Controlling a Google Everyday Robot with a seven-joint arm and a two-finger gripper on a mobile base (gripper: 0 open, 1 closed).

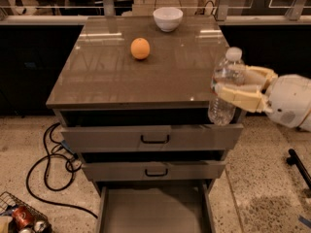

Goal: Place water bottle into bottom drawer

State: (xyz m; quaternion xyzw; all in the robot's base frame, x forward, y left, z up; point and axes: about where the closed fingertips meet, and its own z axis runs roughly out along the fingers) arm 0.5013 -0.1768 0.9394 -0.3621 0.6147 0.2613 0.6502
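Note:
My gripper (228, 85) comes in from the right and is shut on the water bottle (224, 90), a clear ribbed bottle with a white cap. It holds the bottle upright in the air at the cabinet's front right corner, higher than the top drawer. The bottom drawer (153, 208) is pulled open below, a wide grey tray with a plain floor and nothing in it. It lies lower and to the left of the bottle.
An orange (140, 48) and a white bowl (167, 18) sit on the brown cabinet top (121, 76). Two black-handled drawers (154, 139) stand partly open. A black cable (51, 164) and a wire basket with cans (19, 218) lie on the floor at left.

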